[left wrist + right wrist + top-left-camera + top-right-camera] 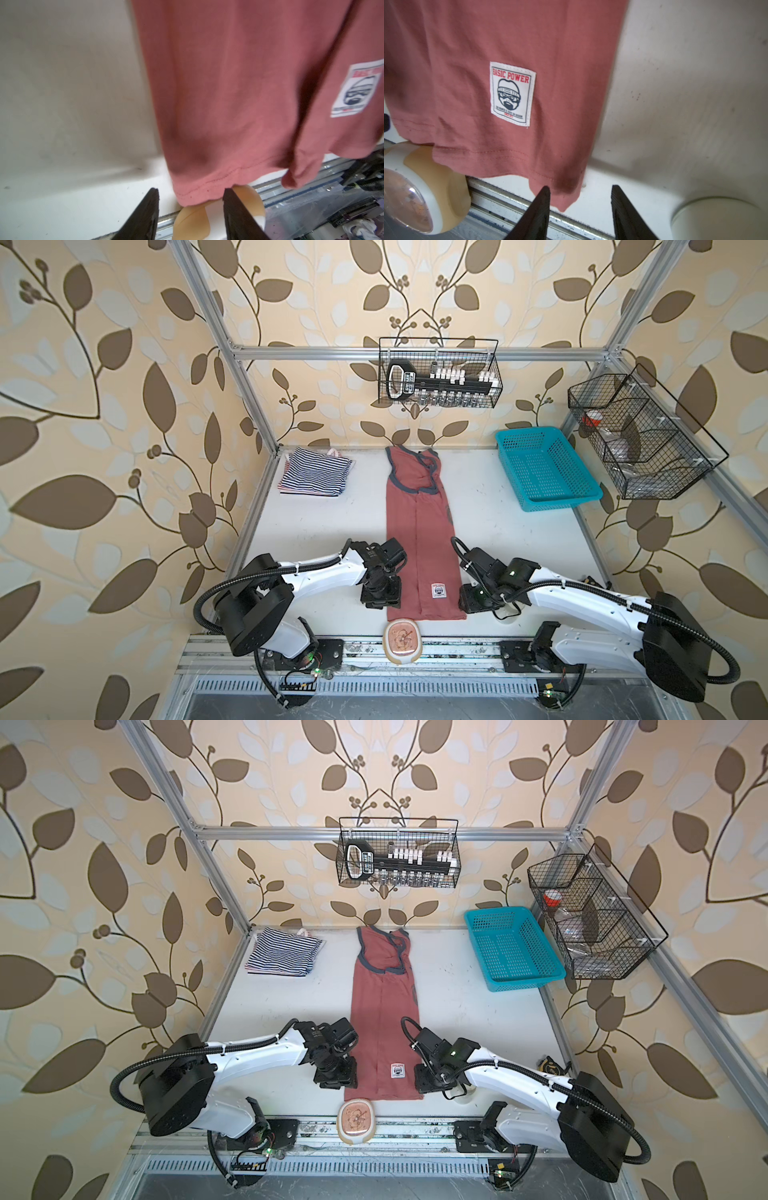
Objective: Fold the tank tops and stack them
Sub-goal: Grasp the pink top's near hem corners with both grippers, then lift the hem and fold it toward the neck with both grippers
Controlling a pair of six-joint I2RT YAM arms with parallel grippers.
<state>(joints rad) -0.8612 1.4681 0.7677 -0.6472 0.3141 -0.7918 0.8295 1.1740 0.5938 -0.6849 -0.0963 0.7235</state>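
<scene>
In both top views the dusty red tank top (419,539) (382,1019) lies folded into a long strip mid-table (324,539), straps toward the far wall.

The left gripper (191,191) and right gripper (580,188) stand at the two near hem corners. Each has its jaws parted, with a corner of cloth lying loose between the fingers and not pinched. A white "BASIC POWER" label (512,93) sits near the hem. The navy-and-white striped tank top (313,477) rests folded at the far left, with a pale red strap (333,453) showing behind it. A teal basket (561,499) sits far right.
</scene>
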